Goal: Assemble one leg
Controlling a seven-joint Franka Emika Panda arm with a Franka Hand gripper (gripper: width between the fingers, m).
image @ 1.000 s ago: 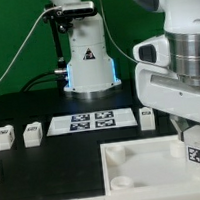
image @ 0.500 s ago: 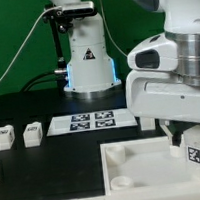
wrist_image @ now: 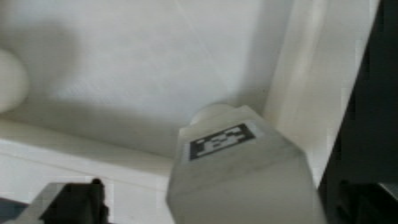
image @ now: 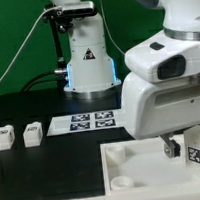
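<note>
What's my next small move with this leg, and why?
Probably ease the gripper a little lower. The leg stands upright over the white panel at the exterior view's right, and the wrist view shows it between the fingertips, beside the panel's edge.

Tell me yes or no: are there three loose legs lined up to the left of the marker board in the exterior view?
No, only two small blocks are lined up left of the marker board.

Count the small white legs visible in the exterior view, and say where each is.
4: two legs stand at the exterior view's left near the marker board; one is cut off at the far left edge; one leg by the hand at right. Others may be hidden.
</note>
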